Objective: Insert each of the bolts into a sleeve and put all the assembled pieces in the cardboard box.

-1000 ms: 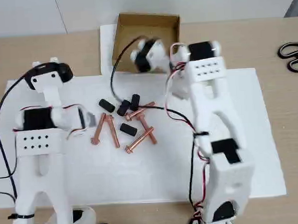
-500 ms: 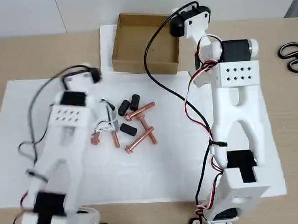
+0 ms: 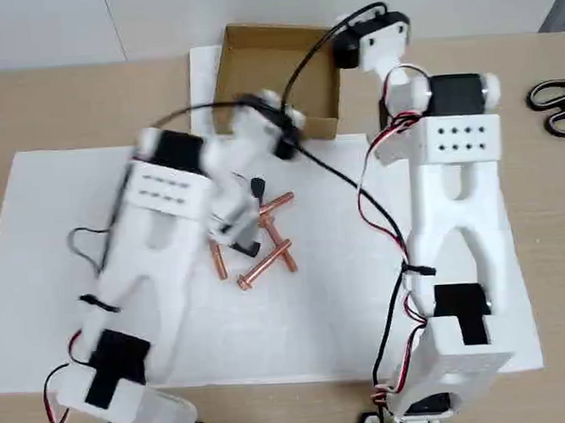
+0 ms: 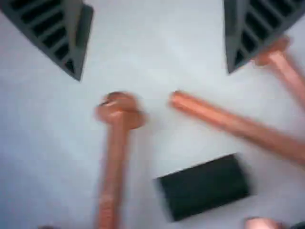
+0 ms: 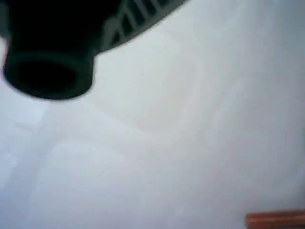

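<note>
Shows the left gripper (image 4: 153,74) spread wide open just above copper bolts (image 4: 114,143) and a loose black sleeve (image 4: 205,191), all lying on white paper (image 3: 308,333). Finds the right gripper (image 5: 81,43) closed around a held sleeve (image 5: 47,71), also black, above the paper. Places the cardboard box (image 3: 276,79) at the paper's far edge, beyond the bolts.

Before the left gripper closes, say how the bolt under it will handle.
The bolt lies flat on a round shaft, so it would probably roll if nudged. It looks like copper-coloured metal: likely stiff and heavy for its size.
</note>
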`<state>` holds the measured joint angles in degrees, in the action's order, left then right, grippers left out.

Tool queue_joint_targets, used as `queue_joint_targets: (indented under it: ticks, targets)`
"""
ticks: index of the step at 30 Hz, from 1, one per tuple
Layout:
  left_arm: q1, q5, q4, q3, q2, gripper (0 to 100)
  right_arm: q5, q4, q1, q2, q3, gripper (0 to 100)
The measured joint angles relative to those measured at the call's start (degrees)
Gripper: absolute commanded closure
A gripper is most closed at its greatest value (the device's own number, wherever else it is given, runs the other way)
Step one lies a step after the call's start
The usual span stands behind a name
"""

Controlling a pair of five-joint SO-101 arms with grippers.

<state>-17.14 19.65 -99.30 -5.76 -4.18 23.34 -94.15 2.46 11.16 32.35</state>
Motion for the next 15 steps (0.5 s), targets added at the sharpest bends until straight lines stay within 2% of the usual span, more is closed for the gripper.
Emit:
queue_joint_targets:
  ticks: [5,15]
  targets:
    - [-5.98,-3.25,1.41,2.29,-5.89,82,0.0,0.0,-0.79,0.0,0.0,98.7]
    - [-6.15,-6.59,6.33,2.81,-17.49,82,1.58,0.0,-0.62,0.0,0.0,98.7]
